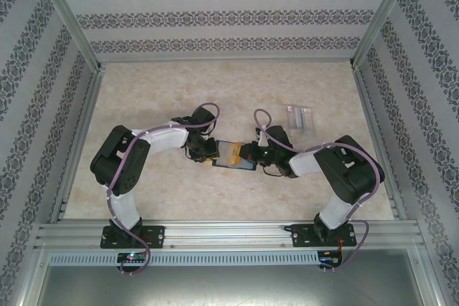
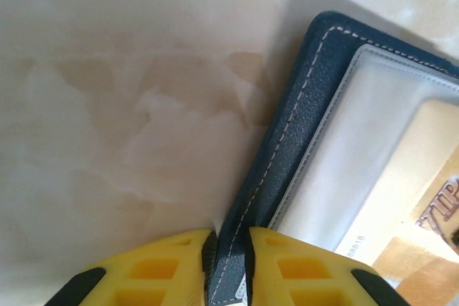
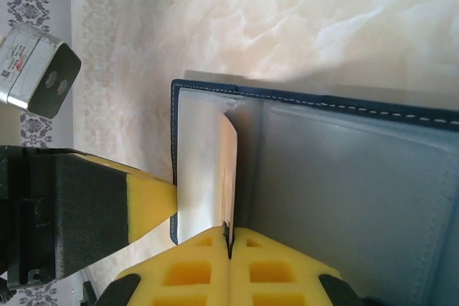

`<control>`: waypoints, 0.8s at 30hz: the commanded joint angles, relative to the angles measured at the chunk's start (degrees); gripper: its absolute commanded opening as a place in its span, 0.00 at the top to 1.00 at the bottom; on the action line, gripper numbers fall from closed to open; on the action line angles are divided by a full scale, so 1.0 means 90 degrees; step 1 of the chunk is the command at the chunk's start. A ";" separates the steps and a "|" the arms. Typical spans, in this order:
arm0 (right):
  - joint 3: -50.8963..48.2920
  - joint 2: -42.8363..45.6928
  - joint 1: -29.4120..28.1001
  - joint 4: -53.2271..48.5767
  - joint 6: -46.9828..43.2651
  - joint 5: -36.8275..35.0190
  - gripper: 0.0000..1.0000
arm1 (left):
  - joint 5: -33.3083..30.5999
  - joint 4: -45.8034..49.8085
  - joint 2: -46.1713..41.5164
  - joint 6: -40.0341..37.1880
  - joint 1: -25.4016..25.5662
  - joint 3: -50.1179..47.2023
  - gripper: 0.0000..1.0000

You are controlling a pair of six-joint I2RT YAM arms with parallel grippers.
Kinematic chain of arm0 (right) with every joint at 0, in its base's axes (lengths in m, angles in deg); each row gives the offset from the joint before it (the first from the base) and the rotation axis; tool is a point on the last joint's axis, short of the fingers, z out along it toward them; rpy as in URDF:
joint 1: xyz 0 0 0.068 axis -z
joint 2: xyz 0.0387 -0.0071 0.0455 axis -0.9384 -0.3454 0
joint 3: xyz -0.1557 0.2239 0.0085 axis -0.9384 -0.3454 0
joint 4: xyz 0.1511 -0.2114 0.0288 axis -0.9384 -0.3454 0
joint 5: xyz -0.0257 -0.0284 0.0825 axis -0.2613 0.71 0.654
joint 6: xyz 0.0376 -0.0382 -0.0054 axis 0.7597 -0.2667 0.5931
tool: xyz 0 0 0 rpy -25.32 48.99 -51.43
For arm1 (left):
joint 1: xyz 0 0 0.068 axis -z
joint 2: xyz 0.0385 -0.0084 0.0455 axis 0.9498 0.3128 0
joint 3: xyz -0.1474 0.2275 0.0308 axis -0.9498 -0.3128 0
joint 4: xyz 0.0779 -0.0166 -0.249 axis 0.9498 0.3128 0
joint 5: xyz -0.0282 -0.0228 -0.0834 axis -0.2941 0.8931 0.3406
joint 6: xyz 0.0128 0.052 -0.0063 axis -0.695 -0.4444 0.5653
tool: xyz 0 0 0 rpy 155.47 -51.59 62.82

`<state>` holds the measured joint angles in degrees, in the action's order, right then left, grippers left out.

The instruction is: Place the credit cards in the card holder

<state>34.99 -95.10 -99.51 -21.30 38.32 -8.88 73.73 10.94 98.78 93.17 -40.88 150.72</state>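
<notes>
The card holder (image 2: 287, 141) runs off the left-wrist frame at 3 o'clock, and the orange-yellow card (image 2: 423, 170) is cropped at 4 o'clock, its print cut short. Overhead, the clear box (image 1: 299, 117), at the holder's 2 o'clock, is too small to read.

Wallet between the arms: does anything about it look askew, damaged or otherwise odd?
Nothing stands out. The wallet is open between the arms, its stitched edge between the left end effector's closing fingers. The right end effector is shut on a card standing edge-on inside the fold. No tear or spill shows.
</notes>
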 commanded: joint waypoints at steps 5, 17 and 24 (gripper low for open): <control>0.0220 -0.0328 -0.0252 0.0016 0.0226 -0.0232 1.00 | -0.0462 0.0479 0.0361 -0.0203 -0.0201 -0.0144 0.78; 0.0401 -0.0612 -0.0259 0.0321 0.0679 -0.0339 1.00 | -0.0451 0.0424 0.0332 -0.0201 -0.0206 -0.0242 0.79; 0.0608 -0.0871 -0.0683 0.0386 0.0873 -0.0493 1.00 | -0.0396 0.0394 0.0296 -0.0156 -0.0205 -0.0242 0.79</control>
<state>39.40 -101.04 -103.59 -17.32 45.05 -12.53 74.17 11.07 98.87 92.58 -41.19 150.68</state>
